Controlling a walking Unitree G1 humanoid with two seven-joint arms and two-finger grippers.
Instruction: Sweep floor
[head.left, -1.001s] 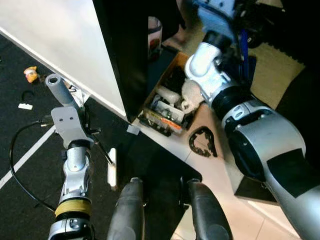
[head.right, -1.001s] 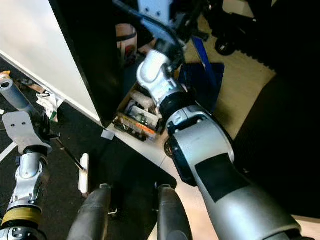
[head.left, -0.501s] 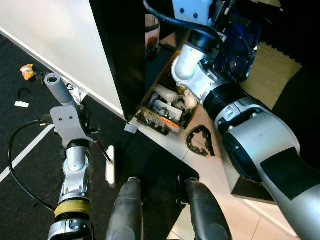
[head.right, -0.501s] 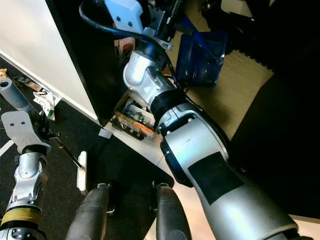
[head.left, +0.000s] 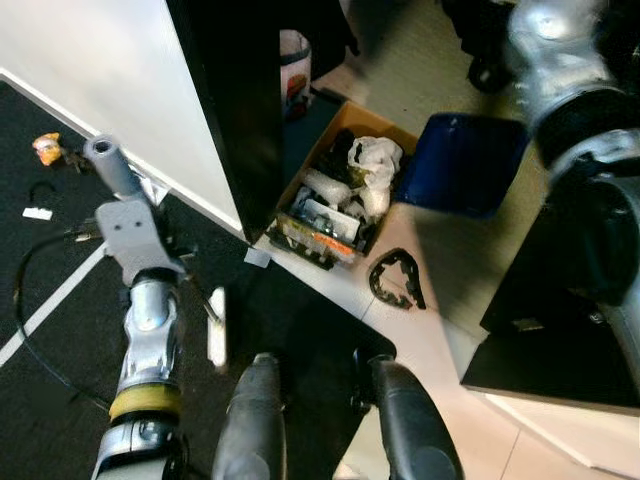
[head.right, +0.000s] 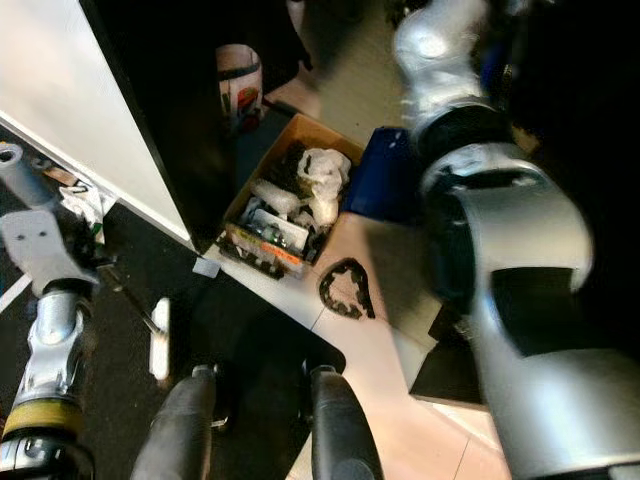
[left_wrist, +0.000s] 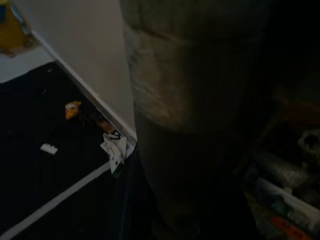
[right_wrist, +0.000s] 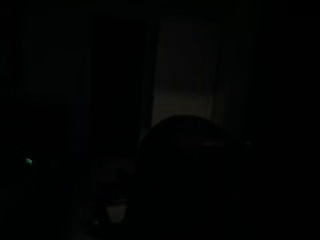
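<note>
The left gripper (head.left: 172, 266) sat low on the robot's left, under its grey wrist plate. Whether it was spread or clamped could not be told, as the plate hid it. The broom ran through that spot. Its grey grip (head.left: 108, 165) rose at 11 o'clock from the gripper. Its thin black rod (head.left: 200, 300) ran out at 4 o'clock to the white head (head.left: 217, 332), which lay on the black mat (head.left: 60, 390) just beside the arm.

At 10 o'clock, well apart from the broom head, an orange scrap (head.left: 46, 148) and a white scrap (head.left: 37, 213) lay on the mat, and crumpled paper (left_wrist: 116, 150) lay at the foot of the white wall (head.left: 110, 70). A small paper square (head.left: 257, 257) lay at 2 o'clock, near the corner of the black cabinet (head.left: 235, 90).

Farther at 2 o'clock stood a cardboard box (head.left: 335, 205) full of clutter, with a blue dustpan (head.left: 462, 165) just beside it and a black ring-shaped item (head.left: 392, 280) on the pale floor (head.left: 440, 350) near it.

The right arm (head.left: 580, 110) was raised at 1 o'clock and blurred. The state of its gripper could not be told, since the right wrist view was too dark.
</note>
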